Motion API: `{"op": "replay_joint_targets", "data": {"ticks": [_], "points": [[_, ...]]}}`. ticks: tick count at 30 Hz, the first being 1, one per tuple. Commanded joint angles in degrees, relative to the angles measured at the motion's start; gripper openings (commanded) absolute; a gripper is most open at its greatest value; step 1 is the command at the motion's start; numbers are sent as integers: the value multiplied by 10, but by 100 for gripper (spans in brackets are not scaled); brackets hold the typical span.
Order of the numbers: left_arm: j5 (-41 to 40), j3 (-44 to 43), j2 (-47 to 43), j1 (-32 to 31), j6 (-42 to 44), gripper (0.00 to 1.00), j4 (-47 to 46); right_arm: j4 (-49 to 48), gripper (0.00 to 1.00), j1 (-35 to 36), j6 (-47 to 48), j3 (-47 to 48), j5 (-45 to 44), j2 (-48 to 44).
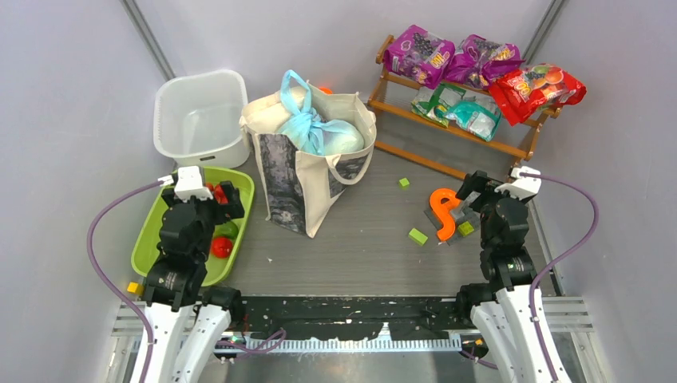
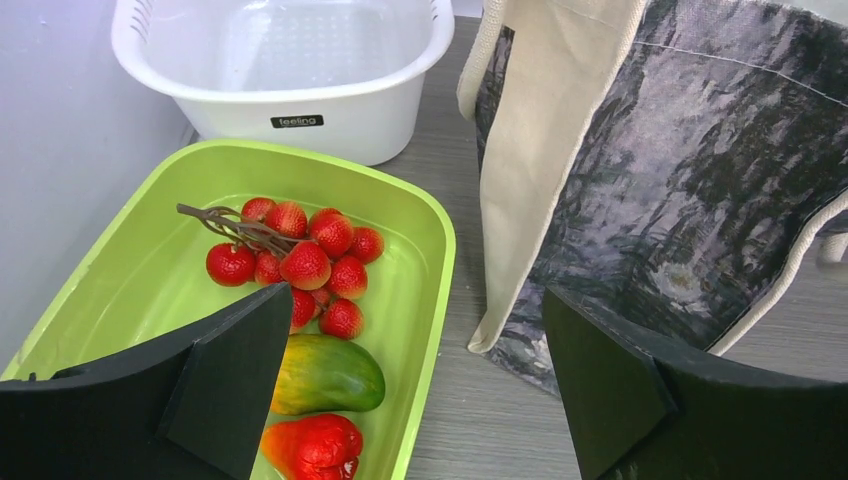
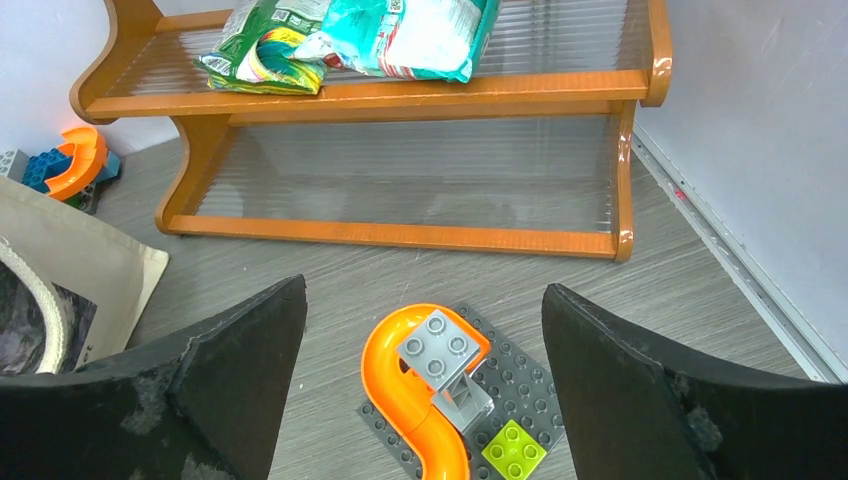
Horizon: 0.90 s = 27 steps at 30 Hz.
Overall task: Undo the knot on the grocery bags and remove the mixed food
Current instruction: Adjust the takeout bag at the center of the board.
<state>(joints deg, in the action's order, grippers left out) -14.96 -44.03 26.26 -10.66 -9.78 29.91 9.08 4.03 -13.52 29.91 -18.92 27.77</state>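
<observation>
Your left gripper point(image 2: 420, 365) hangs with its jaws spread wide, holding nothing, over the far end of a lime-green plastic tray point(image 1: 148, 239) at 8 o'clock on the table. The tray holds a bunch of small red fruits point(image 2: 300, 255), a green-yellow oval fruit point(image 2: 325, 375) and a red fruit point(image 2: 315, 445).

Your right gripper point(image 3: 425, 370) is just as wide open and empty at 4 o'clock, above an orange curved toy piece point(image 3: 405, 410) on a grey studded plate point(image 3: 520, 385).

The cream canvas tote with a dark grey printed panel point(image 1: 307, 187) stands upright at 12 o'clock, just beside the tray. The thin light-blue plastic carrier bag point(image 1: 339, 137) sits in its mouth. The knot point(image 1: 307, 121) of its loop handles is tied, on top of the bag, well apart from both grippers.

A white plastic tub point(image 1: 201, 150) sits at 10 o'clock. At 2 o'clock a wooden rack point(image 1: 399, 108) carries purple snack packets point(image 1: 419, 54), teal-green packets point(image 1: 463, 110) and a red snack packet point(image 1: 535, 88).
</observation>
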Motion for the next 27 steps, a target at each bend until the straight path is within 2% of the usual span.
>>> {"op": "replay_joint_targets", "data": {"ticks": [1,11,15,20,27], "points": [[14,-25,5,-1,-11,99,-5,-21,96,-1,2,12,-7,2],[29,-17,21,-1,15,99,-9,-21,99,-1,2,11,-1,-4],[70,-30,30,-1,24,100,-11,-21,99,-1,3,12,1,-5],[113,-113,86,-1,-16,100,4,-14,99,-1,5,15,4,-12],[192,-261,242,-1,-42,100,30,-8,99,-1,5,15,6,-27]]}}
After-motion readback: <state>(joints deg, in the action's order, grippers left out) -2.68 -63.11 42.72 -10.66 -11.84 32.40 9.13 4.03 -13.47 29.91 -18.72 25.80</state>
